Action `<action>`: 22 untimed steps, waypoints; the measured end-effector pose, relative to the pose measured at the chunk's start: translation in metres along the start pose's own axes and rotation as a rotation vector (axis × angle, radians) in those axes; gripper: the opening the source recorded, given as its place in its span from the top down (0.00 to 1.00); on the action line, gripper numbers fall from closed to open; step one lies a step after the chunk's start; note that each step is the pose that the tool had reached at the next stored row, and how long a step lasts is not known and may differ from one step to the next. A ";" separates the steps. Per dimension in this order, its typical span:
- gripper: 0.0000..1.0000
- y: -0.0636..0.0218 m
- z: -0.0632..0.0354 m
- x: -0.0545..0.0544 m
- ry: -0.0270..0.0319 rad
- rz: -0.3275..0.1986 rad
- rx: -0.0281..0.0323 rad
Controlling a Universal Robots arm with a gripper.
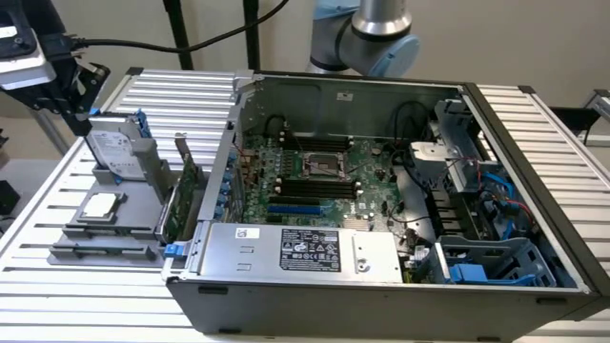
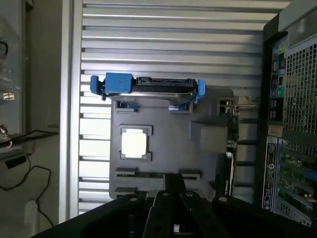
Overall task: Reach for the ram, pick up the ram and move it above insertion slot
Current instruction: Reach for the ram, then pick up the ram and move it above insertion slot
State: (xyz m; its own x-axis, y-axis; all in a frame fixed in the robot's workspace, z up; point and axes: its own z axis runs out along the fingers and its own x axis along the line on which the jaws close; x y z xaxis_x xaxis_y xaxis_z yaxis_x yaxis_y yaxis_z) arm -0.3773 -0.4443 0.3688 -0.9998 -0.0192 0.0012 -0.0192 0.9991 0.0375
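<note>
Claw [image 2: 171,194], closed and empty, hangs above the gray fixture [image 2: 166,148], nearest the ram [image 2: 157,174], which stands edge-up for grasping.

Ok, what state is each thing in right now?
Case: open, side panel off.
Ram: in its holder slot, not gripped.
Drive: upright in holder.
CPU: flat in holder.
Card: on edge in holder.
Gripper: over holder.
</note>
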 end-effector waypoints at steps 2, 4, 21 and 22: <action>0.89 -0.0086 0.0008 0.001 0.0007 0.000 0.0004; 0.89 -0.0167 0.0020 0.001 0.0016 0.000 0.0008; 0.89 -0.0462 0.0078 0.006 0.0097 0.000 0.0113; 0.89 -0.0462 0.0078 0.006 0.0097 0.000 0.0113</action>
State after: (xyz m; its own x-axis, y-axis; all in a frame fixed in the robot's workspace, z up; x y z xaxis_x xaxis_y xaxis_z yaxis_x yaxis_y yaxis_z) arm -0.3829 -0.4903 0.3593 -0.9998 -0.0192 0.0109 -0.0189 0.9995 0.0262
